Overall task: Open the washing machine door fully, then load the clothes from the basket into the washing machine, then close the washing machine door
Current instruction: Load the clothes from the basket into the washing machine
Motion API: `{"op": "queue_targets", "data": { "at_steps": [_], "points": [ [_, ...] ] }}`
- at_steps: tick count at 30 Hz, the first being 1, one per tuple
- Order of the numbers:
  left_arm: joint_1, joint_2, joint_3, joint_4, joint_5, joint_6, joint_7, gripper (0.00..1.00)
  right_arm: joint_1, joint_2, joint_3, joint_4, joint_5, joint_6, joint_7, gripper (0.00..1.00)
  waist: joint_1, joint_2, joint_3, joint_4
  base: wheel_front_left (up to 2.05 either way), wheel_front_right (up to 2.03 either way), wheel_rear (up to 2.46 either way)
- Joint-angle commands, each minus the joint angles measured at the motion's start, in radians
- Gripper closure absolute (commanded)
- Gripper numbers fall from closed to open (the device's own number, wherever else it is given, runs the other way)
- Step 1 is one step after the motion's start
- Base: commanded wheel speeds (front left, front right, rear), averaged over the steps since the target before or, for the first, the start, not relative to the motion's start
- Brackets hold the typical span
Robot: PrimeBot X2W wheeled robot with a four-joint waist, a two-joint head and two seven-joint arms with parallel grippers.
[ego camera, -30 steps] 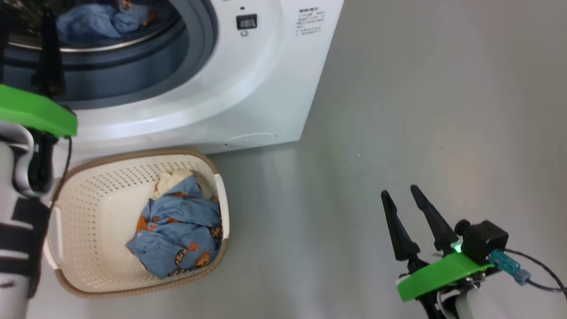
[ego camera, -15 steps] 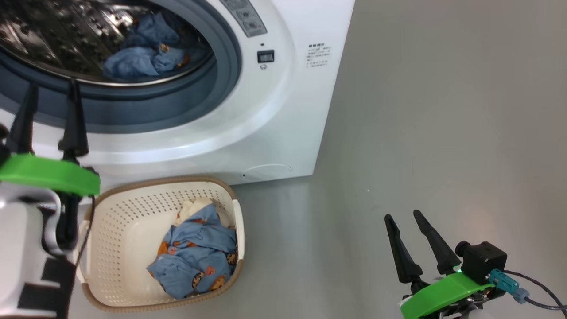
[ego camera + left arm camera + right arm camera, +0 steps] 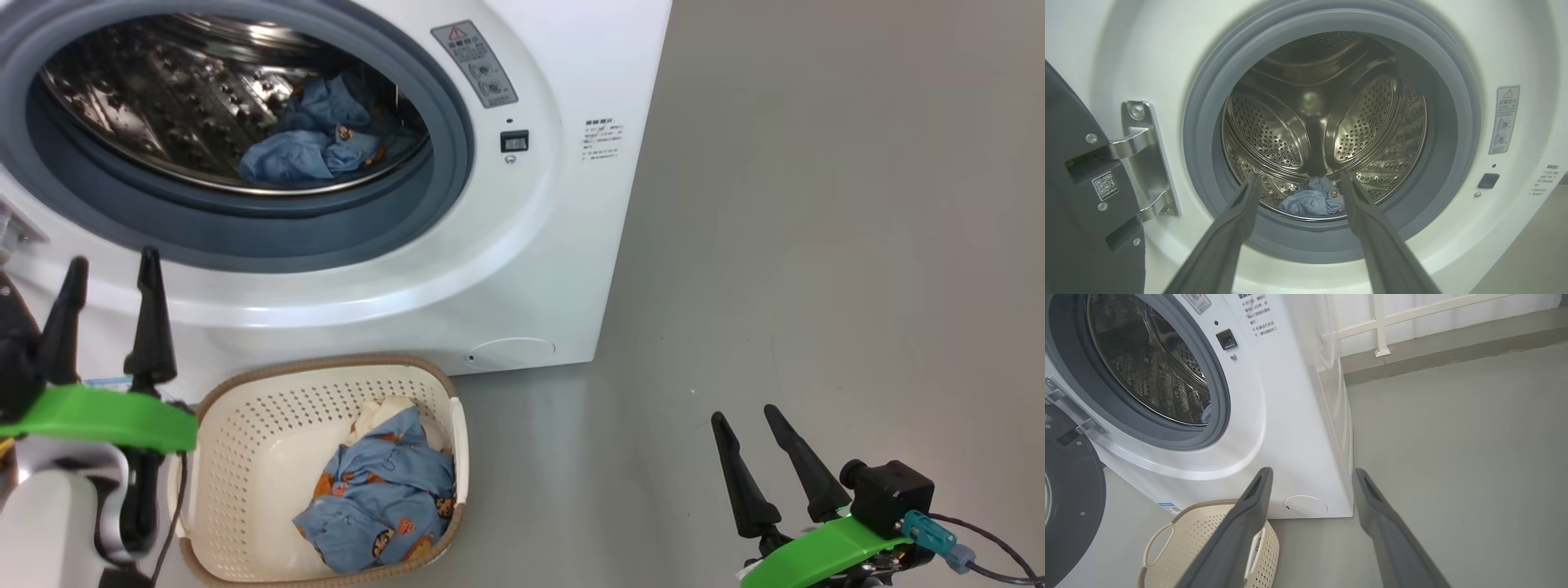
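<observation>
The cream perforated plastic basket [image 3: 245, 425] stands on the grey floor [image 3: 816, 245] before the white boxy washing machine [image 3: 555, 245], 1 light blue fabric bundle [image 3: 384, 498] in it, a 2nd bundle [image 3: 314, 147] in the steel drum [image 3: 163, 98], the black-rimmed round door [image 3: 1073, 498] standing open at its left.

Smooth grey floor [image 3: 816, 245] carries white washing machine [image 3: 563, 245]; cream basket [image 3: 245, 457] stands just before machine's front base.

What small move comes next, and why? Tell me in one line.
Probably lower the left gripper, open and empty, into the basket onto the clothes lying there. The door stands open and one bundle is already in the drum, so loading looks unfinished.
</observation>
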Motion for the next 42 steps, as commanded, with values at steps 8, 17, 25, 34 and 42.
{"op": "queue_targets", "data": {
  "at_steps": [8, 17, 25, 34, 42],
  "points": [
    [0.111, 0.017, 0.069, -0.077, 0.041, -0.005, -0.006, 0.00, 0.021, -0.001, 0.018, -0.007, 0.002, 0.003, -0.008, 0.00, 0.0000, 0.0000, -0.043, -0.005, 0.00, 0.00, 0.00],
    [0.244, -0.012, 0.114, -0.128, 0.068, 0.005, -0.006, 0.00, 0.035, -0.001, 0.013, -0.007, -0.016, 0.003, -0.008, 0.00, 0.0000, 0.0000, -0.072, -0.007, 0.00, 0.00, 0.00],
    [0.336, -0.039, 0.156, -0.162, 0.089, 0.009, -0.006, 0.00, 0.045, -0.001, 0.010, -0.009, -0.029, 0.003, -0.008, 0.00, 0.0000, 0.0000, -0.088, -0.005, 0.00, 0.00, 0.00],
    [0.426, -0.082, 0.196, -0.224, 0.139, 0.009, -0.006, 0.00, 0.053, -0.001, 0.010, -0.013, -0.040, 0.003, -0.008, 0.00, 0.0000, 0.0000, -0.099, -0.003, 0.00, 0.00, 0.00],
    [0.485, -0.119, 0.218, -0.265, 0.175, -0.001, -0.006, 0.00, 0.047, -0.001, 0.012, -0.023, -0.056, 0.003, -0.008, 0.00, 0.0000, 0.0000, -0.097, -0.012, 0.00, 0.00, 0.00]
  ]
}}
